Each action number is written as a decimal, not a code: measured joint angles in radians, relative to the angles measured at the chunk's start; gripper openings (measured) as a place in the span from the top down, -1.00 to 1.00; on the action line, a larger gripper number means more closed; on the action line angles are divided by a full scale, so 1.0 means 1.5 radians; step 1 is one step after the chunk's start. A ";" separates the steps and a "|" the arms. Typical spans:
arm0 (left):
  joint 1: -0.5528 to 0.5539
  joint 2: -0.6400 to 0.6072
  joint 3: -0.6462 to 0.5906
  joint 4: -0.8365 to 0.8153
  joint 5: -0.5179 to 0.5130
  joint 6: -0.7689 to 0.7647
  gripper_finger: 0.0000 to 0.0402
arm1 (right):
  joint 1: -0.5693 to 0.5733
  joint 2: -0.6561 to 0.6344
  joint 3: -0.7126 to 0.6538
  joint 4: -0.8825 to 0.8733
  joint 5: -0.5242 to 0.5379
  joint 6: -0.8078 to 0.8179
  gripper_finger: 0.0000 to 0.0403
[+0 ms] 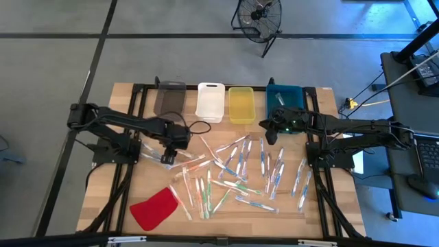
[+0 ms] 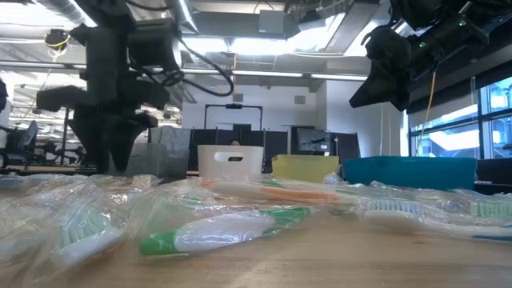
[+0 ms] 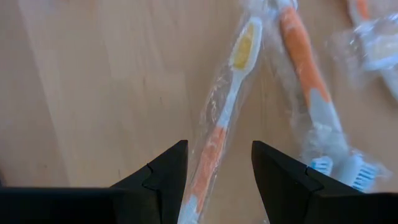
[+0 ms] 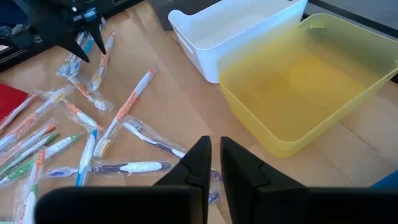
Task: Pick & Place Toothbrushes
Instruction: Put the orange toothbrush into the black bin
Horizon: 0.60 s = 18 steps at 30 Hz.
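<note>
- The wooden bench (image 1: 123, 96) has a pale, smooth grain and sits on a black frame.
- Four rectangular plastic bins stand in a row along its far edge: a smoky grey bin (image 1: 169, 97), a white bin (image 1: 210, 101), a translucent yellow bin (image 1: 242, 104) and a teal bin (image 1: 293, 94). All look rigid, with rounded rims, and the white and yellow ones appear empty.
- A flat red cloth-like piece (image 1: 155, 208) lies near the front left corner.
- The left gripper (image 1: 168, 159) hangs low over the left edge of the pile, jaws apart either side of an orange-handled toothbrush (image 3: 217, 130) in clear wrap.
- The right gripper (image 1: 271, 134) is raised near the yellow and teal bins; its jaws stand almost together, with seemingly nothing between them.
- The toothbrushes (image 1: 233, 171) lie scattered across the middle of the bench, many crossing or touching, each sealed in a crinkly clear sleeve.
- They should handle as very light and stiff, but the film looks slippery and springy. A pinch across the handle's middle seems surest; at the bristle head or loose wrapper end the brush would likely swing or slide out.
</note>
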 joint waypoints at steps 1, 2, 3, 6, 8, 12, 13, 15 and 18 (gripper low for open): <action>0.000 0.007 0.000 0.000 -0.004 0.000 0.14 | 0.000 0.000 0.000 0.000 0.000 0.000 0.84; 0.000 0.014 0.000 0.000 -0.009 0.000 0.14 | 0.000 0.000 0.000 0.000 0.000 0.000 0.84; 0.000 0.020 0.000 0.000 -0.012 0.001 0.14 | 0.000 0.000 0.000 0.000 0.000 0.000 0.85; 0.000 0.040 0.000 0.000 -0.018 0.010 0.14 | 0.000 0.000 0.000 0.000 0.000 0.000 0.86; 0.000 0.052 0.000 0.000 -0.029 0.012 0.14 | 0.000 0.000 0.000 0.000 0.000 0.000 0.87; 0.000 0.071 0.000 0.001 -0.043 0.012 0.14 | 0.000 0.000 0.000 0.000 0.000 0.000 0.85; 0.000 0.072 0.000 0.001 -0.043 0.012 0.14 | 0.000 0.000 0.000 0.000 0.000 0.000 0.84; 0.000 0.075 0.001 0.001 -0.043 0.012 0.15 | 0.000 0.000 0.000 0.000 0.000 0.000 0.82; 0.000 0.075 0.001 0.000 -0.041 0.012 0.22 | 0.000 0.000 0.000 0.000 0.000 0.000 0.79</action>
